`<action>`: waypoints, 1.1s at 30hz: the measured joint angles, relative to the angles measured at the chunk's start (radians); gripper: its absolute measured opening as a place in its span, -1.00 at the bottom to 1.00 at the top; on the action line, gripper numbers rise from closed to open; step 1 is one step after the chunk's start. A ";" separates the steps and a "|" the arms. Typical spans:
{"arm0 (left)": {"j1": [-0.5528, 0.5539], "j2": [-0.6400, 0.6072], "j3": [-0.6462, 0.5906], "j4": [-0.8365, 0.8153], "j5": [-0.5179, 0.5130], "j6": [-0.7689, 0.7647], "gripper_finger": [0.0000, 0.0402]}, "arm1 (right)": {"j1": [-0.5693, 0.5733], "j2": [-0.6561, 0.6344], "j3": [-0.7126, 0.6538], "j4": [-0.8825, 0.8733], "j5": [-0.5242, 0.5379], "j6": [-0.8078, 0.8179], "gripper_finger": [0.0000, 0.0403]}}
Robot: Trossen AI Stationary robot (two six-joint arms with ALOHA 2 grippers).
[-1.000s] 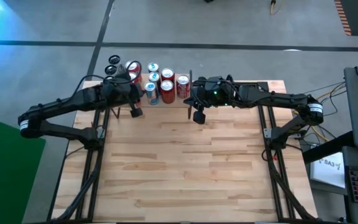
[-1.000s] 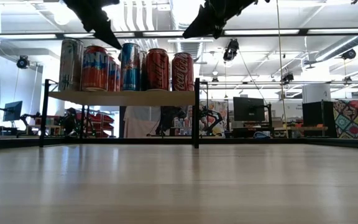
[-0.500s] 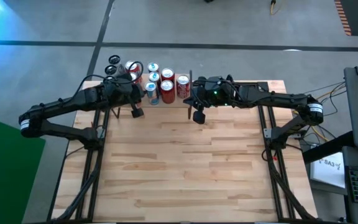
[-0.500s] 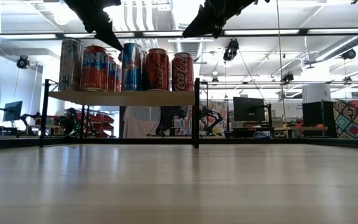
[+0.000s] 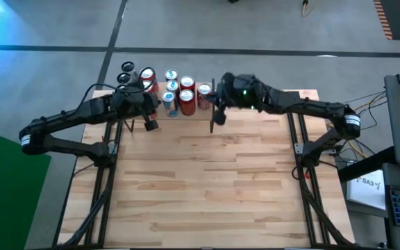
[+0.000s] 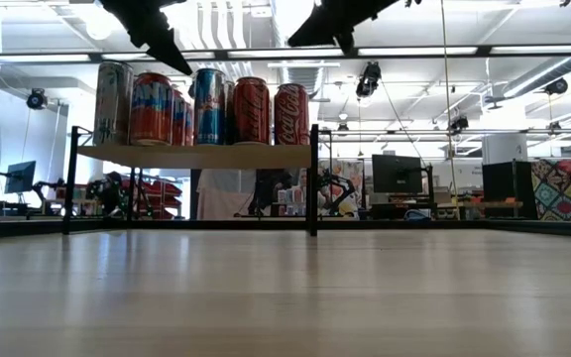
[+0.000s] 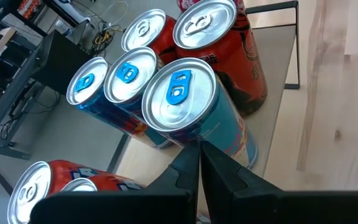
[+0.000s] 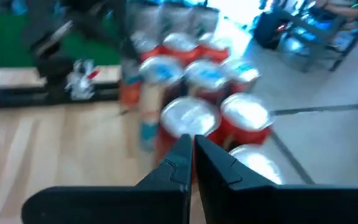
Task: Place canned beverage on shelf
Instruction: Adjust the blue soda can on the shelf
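The left arm's dark two-finger gripper [image 5: 151, 125] hangs above the near edge of the small raised light-wood shelf with thin black metal uprights [image 6: 198, 156], at the far left of the big butcher-block wooden tabletop [image 5: 207, 180]. Its jaws are pressed together and carry nothing; in the left wrist view the two dark fingers [image 7: 199, 174] meet in a thin seam. Just beyond those fingertips stands a blue aluminium can with a blue pull-tab [image 7: 194, 112], and past it two more blue-tabbed cans [image 7: 112, 93] and two red cans with silver tops [image 7: 219, 46], all upright on the shelf board.

From table height the cluster of red and blue beverage cans [image 6: 201, 104] stands in a tight row on the shelf, with the left gripper above and in front of its left half.

To the right, the right arm's dark two-finger gripper [image 5: 215, 119] hovers above the shelf's right-hand end, near the front upright [image 6: 313, 178]. Its jaws are also closed on nothing, the fingers [image 8: 188, 158] lying side by side. Ahead of them are red cans with silver lids [image 8: 188, 118]; that view is smeared, so the cans farther off are probably the blue ones, though it is hard to be sure. Neither gripper touches a can.
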 joint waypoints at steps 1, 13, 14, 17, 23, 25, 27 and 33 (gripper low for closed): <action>0.000 -0.001 0.000 0.000 0.000 0.002 -1.00 | -0.013 0.005 0.018 0.003 -0.002 0.002 -0.96; 0.000 -0.008 0.000 -0.001 0.000 0.034 -1.00 | -0.146 0.286 0.407 -0.151 -0.122 -0.004 -0.96; 0.000 -0.008 0.000 -0.001 0.000 0.039 -1.00 | -0.153 0.313 0.446 -0.158 -0.126 -0.001 -0.96; 0.000 -0.008 0.000 0.000 0.000 0.045 -1.00 | -0.168 0.388 0.562 -0.216 -0.125 -0.015 -0.96; 0.000 -0.008 0.000 0.000 0.000 0.045 -1.00 | -0.180 0.482 0.744 -0.364 -0.203 -0.092 -0.96; 0.000 -0.007 0.000 0.000 0.000 0.044 -1.00 | -0.182 0.501 0.782 -0.388 -0.224 -0.099 -0.96; 0.000 -0.007 0.000 0.000 0.000 0.043 -1.00 | -0.182 0.513 0.809 -0.419 -0.224 -0.108 -0.96; 0.000 -0.007 0.000 0.003 -0.005 0.042 -1.00 | -0.180 0.510 0.819 -0.441 -0.225 -0.130 -0.96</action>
